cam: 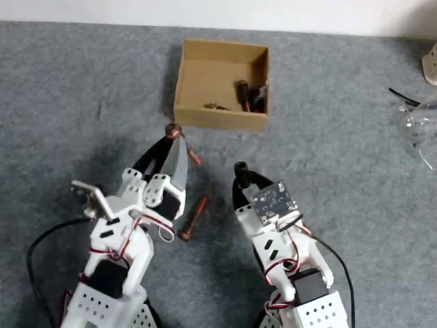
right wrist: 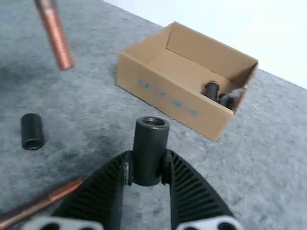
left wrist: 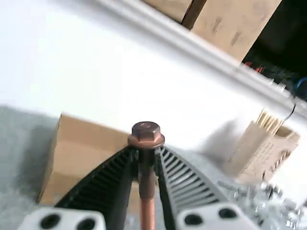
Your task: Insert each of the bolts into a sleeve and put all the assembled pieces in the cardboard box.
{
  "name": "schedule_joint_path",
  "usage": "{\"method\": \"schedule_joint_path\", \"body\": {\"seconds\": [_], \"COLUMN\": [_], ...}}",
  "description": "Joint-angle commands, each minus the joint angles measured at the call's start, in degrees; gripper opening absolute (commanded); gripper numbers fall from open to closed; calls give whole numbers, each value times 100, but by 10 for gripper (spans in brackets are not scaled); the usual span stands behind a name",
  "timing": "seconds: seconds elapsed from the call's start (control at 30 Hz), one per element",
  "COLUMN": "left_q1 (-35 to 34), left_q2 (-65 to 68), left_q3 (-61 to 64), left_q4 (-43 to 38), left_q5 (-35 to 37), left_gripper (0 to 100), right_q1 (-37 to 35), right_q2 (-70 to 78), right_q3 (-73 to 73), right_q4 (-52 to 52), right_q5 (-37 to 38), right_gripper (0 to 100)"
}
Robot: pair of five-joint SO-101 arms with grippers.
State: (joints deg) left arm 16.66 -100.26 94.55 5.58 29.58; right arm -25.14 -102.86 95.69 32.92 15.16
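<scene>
Holding a copper bolt (left wrist: pixel 146 184) just under its head, shank hanging free, the left gripper (cam: pixel 173 140) sits close in front of the cardboard box (cam: pixel 218 117). The right gripper (right wrist: pixel 147 165) is clamped on a black sleeve (right wrist: pixel 151 139), bore upward. Judged: the pair is posed for mating and not yet joined. A second bolt (cam: pixel 193 217) lies on the carpet (cam: pixel 341 171) between the arms, with a loose sleeve (right wrist: pixel 32 131) nearby. Box contents: dark assembled pieces (cam: pixel 249 96) gathered at one end.
</scene>
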Motion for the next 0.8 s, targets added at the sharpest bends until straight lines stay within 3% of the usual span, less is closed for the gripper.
{"method": "schedule_joint_path", "body": {"seconds": [0.0, 0.37, 0.77], "left_q1": [426, 1402, 1068], "left_q2": [-488, -382, -338], "left_q3": [48, 259, 259], "left_q4": [-255, -237, -220], "left_q5": [0, 0, 0], "left_gripper": [5, 5, 5], "right_q1": [-198, -479, -479], "right_q2": [13, -31, -31], "right_q3": [330, 593, 593], "right_q4": [-207, -207, -207], "right_q5": [105, 492, 492], "right_gripper": [5, 5, 5]}}
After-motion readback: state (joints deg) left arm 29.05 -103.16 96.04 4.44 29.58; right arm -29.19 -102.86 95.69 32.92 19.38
